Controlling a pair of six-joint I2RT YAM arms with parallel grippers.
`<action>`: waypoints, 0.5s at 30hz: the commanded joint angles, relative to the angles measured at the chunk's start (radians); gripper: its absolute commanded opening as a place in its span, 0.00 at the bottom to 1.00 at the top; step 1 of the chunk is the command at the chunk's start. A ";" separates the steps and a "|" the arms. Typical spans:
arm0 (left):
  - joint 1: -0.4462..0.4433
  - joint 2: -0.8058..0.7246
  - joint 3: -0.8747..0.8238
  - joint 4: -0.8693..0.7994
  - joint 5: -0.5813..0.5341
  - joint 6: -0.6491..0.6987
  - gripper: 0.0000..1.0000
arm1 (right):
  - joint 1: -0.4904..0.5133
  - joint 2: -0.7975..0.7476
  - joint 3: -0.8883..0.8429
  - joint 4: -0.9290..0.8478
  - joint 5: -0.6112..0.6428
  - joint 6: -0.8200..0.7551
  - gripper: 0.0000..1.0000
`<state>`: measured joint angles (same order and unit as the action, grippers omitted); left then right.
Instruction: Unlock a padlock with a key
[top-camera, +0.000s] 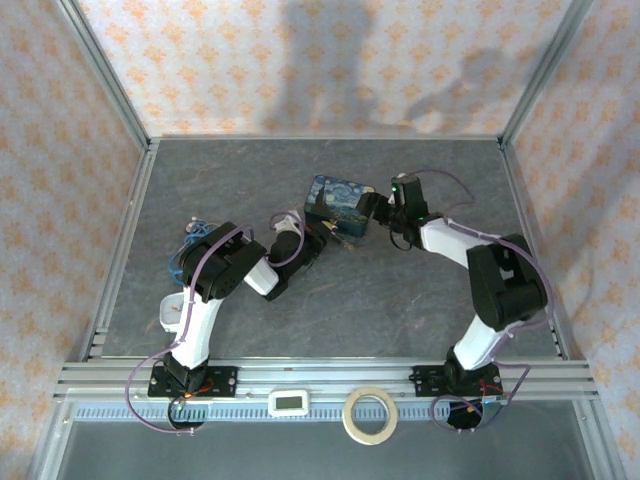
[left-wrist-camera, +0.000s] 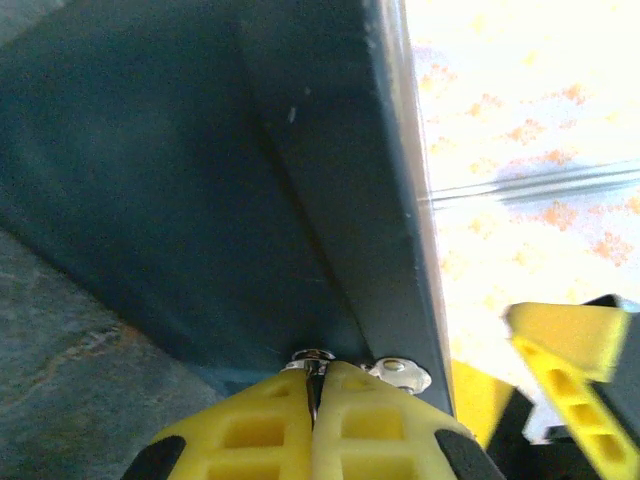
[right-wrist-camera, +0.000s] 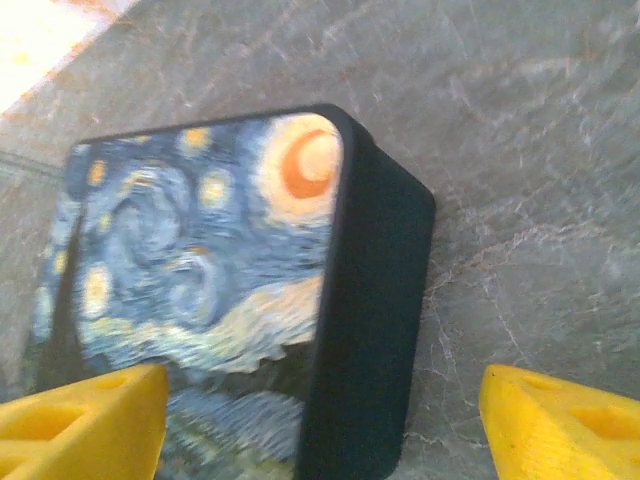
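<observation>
**Key being brought to the padlock at the blue tin's side wall**

On the grey table (top-camera: 250, 180) the blue tin (top-camera: 338, 198) is set near the middle, and both arms are gathered at it. The right gripper (right-wrist-camera: 325, 385) is held over the tin's painted lid with its jaws spread wide; only the tin's corner lies below the gap and nothing is gripped. The left gripper (left-wrist-camera: 317, 382) is clenched close against the tin's dark wall, and a thin silvery piece, taken to be the key (left-wrist-camera: 312, 356), is pinched at its tips. Just beside it, against the same wall, a small silvery fitting taken to be the padlock (left-wrist-camera: 400, 372) is seen; its keyhole cannot be made out. Insertion is judged to be the step in hand: next the key must be lined up with the keyhole, pushed home and turned, with the tin steadied by the right gripper
</observation>
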<state>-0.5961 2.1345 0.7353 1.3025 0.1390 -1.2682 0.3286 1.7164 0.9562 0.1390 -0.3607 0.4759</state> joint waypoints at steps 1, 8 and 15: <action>-0.011 0.001 -0.033 0.059 -0.098 -0.052 0.00 | 0.001 0.054 0.010 0.090 -0.012 0.092 0.79; -0.015 -0.003 -0.081 0.153 -0.175 -0.079 0.00 | 0.003 0.078 -0.025 0.113 0.067 0.119 0.78; -0.014 -0.010 -0.131 0.206 -0.256 -0.106 0.00 | 0.001 0.086 -0.047 0.125 0.088 0.146 0.75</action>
<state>-0.6090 2.1345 0.6334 1.4372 -0.0322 -1.3396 0.3325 1.7779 0.9268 0.2619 -0.3325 0.5957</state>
